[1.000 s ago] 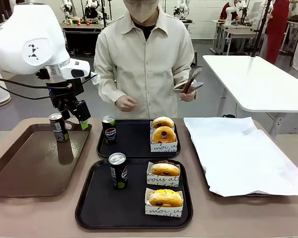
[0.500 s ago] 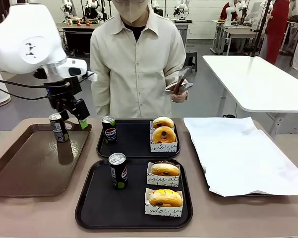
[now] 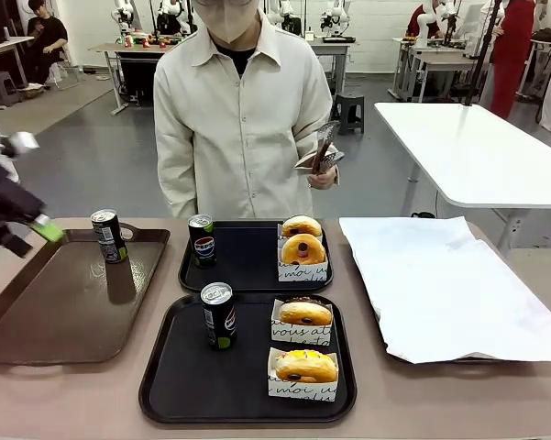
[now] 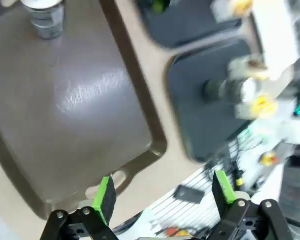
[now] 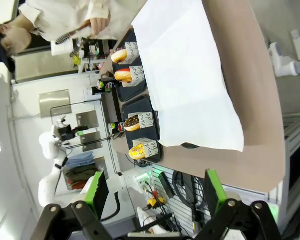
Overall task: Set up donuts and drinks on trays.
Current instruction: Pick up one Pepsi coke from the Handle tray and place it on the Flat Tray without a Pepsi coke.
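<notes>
Two black trays lie mid-table. The far tray (image 3: 252, 261) holds a can (image 3: 202, 240) and two boxed donuts, one plain, one with red icing. On the near tray (image 3: 183, 376) stand a can (image 3: 218, 314) and two boxed donuts (image 3: 305, 313), one chocolate, one yellow. A third can (image 3: 107, 236) stands at the far edge of the brown tray (image 3: 64, 312). My left gripper (image 3: 32, 236) is open and empty at the picture's left edge, well left of that can; the left wrist view shows its fingers (image 4: 104, 197) spread over the brown tray's handle end. My right gripper (image 5: 155, 187) is open and empty, off the table's side.
A tray lined with white paper (image 3: 449, 284) fills the right of the table. The person stands at the far side holding tongs (image 3: 325, 147) in one hand. A white table (image 3: 477, 147) stands behind on the right.
My left arm has pulled away from the can on the brown tray, swinging left to the picture's edge, gripper still open. The person has stepped slightly left.
</notes>
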Motion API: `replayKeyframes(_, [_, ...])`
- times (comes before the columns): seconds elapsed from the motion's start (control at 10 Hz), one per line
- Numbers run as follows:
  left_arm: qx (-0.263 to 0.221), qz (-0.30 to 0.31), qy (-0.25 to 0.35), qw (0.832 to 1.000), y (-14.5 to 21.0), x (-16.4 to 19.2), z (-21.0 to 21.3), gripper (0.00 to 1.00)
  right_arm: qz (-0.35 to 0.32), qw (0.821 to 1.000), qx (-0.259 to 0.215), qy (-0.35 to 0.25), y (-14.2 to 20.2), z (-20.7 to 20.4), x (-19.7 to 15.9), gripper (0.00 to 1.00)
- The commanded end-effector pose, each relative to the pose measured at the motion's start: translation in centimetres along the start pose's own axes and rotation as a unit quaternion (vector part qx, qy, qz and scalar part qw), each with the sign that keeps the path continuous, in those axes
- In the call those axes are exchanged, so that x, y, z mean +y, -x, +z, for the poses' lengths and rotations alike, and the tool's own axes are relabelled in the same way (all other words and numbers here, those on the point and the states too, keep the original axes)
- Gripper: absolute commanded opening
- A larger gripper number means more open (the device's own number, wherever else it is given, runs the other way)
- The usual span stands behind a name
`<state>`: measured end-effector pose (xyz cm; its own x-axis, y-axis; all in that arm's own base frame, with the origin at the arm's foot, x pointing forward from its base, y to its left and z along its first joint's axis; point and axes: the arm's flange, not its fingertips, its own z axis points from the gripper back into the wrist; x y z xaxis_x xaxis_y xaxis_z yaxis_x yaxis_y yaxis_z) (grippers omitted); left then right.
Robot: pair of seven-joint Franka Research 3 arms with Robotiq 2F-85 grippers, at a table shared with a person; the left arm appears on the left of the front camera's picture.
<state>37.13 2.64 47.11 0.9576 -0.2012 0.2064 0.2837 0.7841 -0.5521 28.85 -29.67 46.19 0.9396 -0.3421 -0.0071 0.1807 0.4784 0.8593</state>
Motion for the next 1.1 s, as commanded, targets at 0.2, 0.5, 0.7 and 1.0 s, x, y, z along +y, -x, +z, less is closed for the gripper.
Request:
replayKeyframes(0.2, [-0.111,0.034,0.155,0.981,2.2,7.1,5.2,1.00,0.005,1.000,-0.004,-0.012,-0.1,0.1,0.0,1.00])
replayKeyframes(0.5, [-0.078,0.061,0.225,0.969,2.3,14.5,6.1,1.00,0.005,1.000,-0.004,-0.012,-0.1,0.1,0.0,1.00])
replayKeyframes(0.7, [-0.080,0.053,0.251,0.963,2.6,16.8,6.3,1.00,0.005,1.000,-0.004,-0.012,-0.1,0.1,0.0,1.00])
replayKeyframes(1.0, [-0.075,0.064,0.246,0.964,3.3,17.0,5.4,1.00,0.005,1.000,-0.004,-0.012,-0.1,0.1,0.0,1.00])
